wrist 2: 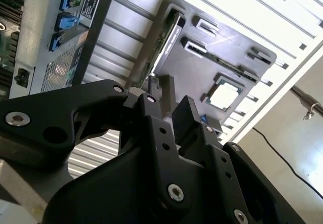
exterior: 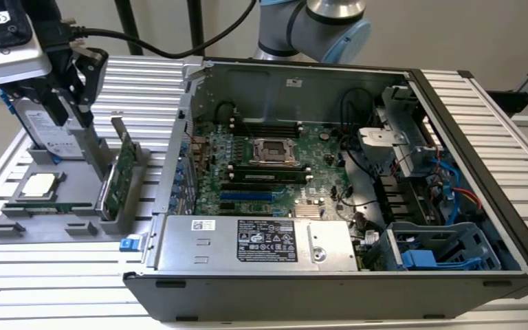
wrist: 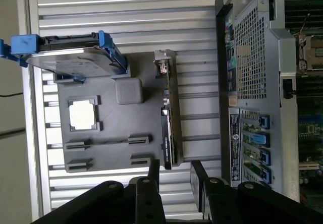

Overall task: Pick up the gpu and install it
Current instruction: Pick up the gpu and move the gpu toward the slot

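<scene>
Green gpu (exterior: pixel 124 159) with black cooler (wrist: pixel 165 138), mid-grey tray (wrist: pixel 116 128), silver hard drive (wrist: pixel 65 57) with blue rails (wrist: pixel 24 43) at the tray's corner, pale silver table (exterior: pixel 53 275) striped with ribs, matt black gripper (wrist: pixel 175 171), black computer case (exterior: pixel 337 302) with green motherboard (exterior: pixel 324 141)

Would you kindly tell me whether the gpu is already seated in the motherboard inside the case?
No, in the exterior view the gpu stands on edge in the gray holder tray, outside the computer case.
</scene>
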`<state>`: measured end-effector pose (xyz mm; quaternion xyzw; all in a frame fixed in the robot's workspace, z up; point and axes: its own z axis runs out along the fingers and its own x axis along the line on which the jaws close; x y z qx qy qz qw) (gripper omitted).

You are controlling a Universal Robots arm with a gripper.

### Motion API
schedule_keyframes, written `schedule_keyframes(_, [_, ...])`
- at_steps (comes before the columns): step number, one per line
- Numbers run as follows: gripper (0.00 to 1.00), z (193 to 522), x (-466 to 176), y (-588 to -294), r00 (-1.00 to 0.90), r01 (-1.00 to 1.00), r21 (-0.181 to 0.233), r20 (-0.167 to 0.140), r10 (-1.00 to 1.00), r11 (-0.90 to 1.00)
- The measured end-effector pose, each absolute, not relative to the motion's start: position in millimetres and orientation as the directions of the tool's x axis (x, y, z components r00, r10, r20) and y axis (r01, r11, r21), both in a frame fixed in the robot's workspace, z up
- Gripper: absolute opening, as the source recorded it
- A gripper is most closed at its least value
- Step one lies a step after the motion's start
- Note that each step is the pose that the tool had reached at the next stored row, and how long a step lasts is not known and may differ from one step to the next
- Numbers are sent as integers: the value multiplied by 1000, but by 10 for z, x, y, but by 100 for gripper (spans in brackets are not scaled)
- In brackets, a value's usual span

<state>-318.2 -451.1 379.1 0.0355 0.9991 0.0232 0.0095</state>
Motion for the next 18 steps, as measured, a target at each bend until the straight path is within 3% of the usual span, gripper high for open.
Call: schedule_keyframes(18, [100, 3756, -3182, -4511, -997, 70, 47, -17, 71, 996])
